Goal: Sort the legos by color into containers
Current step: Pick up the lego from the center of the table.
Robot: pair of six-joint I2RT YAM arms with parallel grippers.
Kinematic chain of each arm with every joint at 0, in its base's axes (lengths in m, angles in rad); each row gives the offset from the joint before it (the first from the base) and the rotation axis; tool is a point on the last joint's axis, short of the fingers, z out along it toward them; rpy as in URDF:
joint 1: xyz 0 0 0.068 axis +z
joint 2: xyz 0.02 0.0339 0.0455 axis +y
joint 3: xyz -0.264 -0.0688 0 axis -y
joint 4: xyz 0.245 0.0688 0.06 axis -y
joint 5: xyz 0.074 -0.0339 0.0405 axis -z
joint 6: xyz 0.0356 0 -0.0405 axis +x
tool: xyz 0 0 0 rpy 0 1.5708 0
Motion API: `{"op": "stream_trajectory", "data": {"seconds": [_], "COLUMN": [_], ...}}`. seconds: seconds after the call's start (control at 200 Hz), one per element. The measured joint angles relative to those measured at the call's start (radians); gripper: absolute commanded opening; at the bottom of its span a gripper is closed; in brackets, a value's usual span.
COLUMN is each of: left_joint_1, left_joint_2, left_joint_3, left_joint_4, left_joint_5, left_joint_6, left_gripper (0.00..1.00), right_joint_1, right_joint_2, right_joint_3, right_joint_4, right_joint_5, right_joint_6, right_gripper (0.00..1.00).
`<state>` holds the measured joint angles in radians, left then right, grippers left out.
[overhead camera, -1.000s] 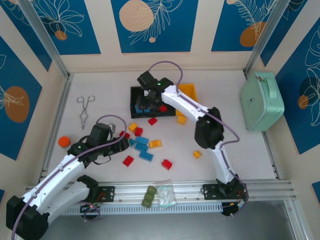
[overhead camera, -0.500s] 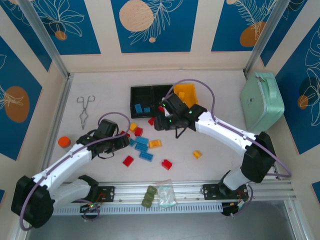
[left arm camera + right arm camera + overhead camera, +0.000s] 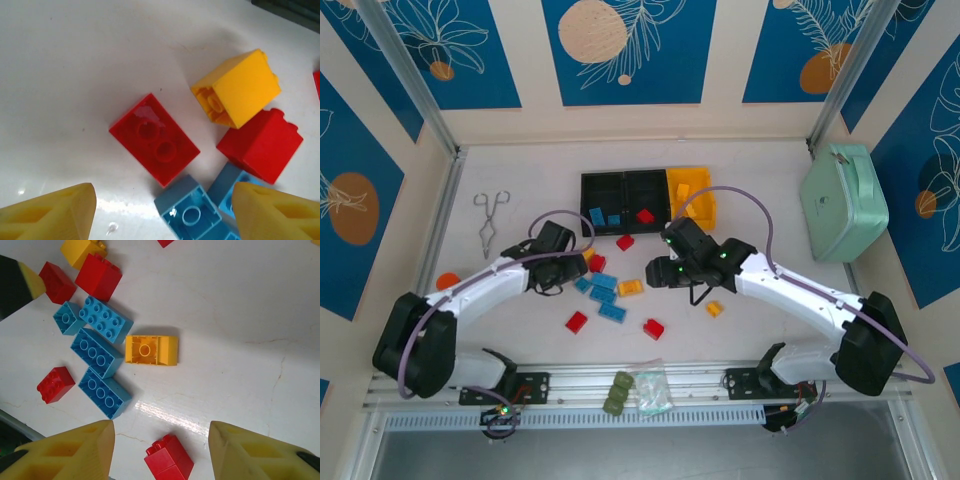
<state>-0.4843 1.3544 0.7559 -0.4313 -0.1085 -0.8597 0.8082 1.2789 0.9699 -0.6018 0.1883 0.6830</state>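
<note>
Released and empty, the left end effector (image 3: 161, 215) is hovering at frame bottom; the red lego (image 3: 154, 145) is lying just above it, long axis upper-left to lower-right. The right end effector (image 3: 161, 450), likewise released, is overlooking a yellow lego (image 3: 151, 350).

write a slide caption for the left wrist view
Open left claw hovering by a red lego and a yellow lego

top: overhead, whole table (image 3: 770, 180) | left wrist: close, straight down | right wrist: higher, down | shared: central legos (image 3: 605, 283)
</note>
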Motion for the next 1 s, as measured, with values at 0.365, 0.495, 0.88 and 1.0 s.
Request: {"op": "stream_trajectory", "data": {"seconds": [0.365,0.495,0.88,1.0], "left_joint_1": [0.0,0.0,0.006,0.006], "left_joint_2": [0.161,0.191,0.231,0.22], "left_joint_3": [0.061,0.063,0.07,0.071], "left_joint_4": [0.029,0.029,0.029,0.023], "left_joint_5": [-0.044,-0.064,-0.095,-0.097], "left_joint_6": [0.004,0.005,0.045,0.072], "left_gripper": [0.64,0.62,0.31,0.22], "right_joint_1": [-0.033,-0.034,-0.034,-0.034], "right_joint_2": [-0.033,-0.034,-0.034,-0.034], "right_joint_3": [-0.025,-0.032,-0.036,-0.037], "right_joint_4": [0.008,0.01,0.013,0.015], "right_joint_5": [-0.001,-0.001,-0.005,-0.005], "right_joint_6": [0.019,0.026,0.033,0.033], "right_gripper": [0.52,0.52,0.52,0.52]}}
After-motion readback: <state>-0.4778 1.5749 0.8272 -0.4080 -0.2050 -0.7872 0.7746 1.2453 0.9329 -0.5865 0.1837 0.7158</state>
